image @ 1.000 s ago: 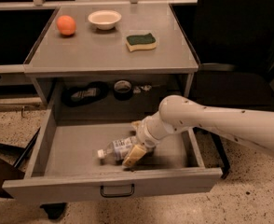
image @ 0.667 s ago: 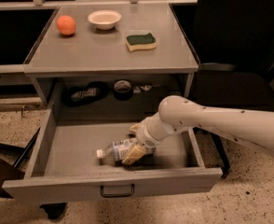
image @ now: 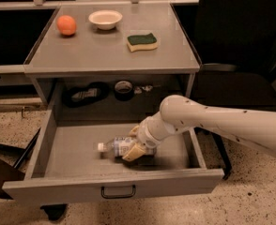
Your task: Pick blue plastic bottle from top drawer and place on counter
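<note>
Grey top drawer stands open; inside, the claw grips the blue plastic bottle lying on its side

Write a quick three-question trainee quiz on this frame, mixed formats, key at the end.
1. True or false: the blue plastic bottle lies on its side inside the open top drawer.
2. Which of these sits on the counter? A. sponge B. mug C. spoon
3. Fill in: the gripper is down in the drawer, right at the ____.
Key: 1 true; 2 A; 3 bottle.
</note>
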Available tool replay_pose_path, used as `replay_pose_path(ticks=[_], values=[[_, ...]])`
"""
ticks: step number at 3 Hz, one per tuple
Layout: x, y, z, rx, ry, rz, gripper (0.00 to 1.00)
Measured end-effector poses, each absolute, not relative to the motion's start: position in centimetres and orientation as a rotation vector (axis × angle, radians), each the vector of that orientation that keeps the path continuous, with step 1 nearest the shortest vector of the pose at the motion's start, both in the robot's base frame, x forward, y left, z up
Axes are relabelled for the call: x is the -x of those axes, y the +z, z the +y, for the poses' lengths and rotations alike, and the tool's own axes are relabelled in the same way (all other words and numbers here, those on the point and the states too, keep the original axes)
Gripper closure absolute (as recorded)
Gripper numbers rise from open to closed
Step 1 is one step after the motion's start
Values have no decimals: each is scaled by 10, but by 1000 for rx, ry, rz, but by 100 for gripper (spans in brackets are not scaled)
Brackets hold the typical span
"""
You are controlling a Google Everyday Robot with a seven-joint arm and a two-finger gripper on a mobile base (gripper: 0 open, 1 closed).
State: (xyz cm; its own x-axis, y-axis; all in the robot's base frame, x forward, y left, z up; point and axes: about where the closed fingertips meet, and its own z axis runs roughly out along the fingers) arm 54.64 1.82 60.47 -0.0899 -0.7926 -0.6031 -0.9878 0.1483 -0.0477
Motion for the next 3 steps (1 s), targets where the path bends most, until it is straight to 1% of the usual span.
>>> replay_pose_path(ticks=[1,2,3], values=[[-550,686,32,1713,476,1804,100],[-549,799,40,1727,315,1625,100],[-549,799,40,1727,315,1625,100]])
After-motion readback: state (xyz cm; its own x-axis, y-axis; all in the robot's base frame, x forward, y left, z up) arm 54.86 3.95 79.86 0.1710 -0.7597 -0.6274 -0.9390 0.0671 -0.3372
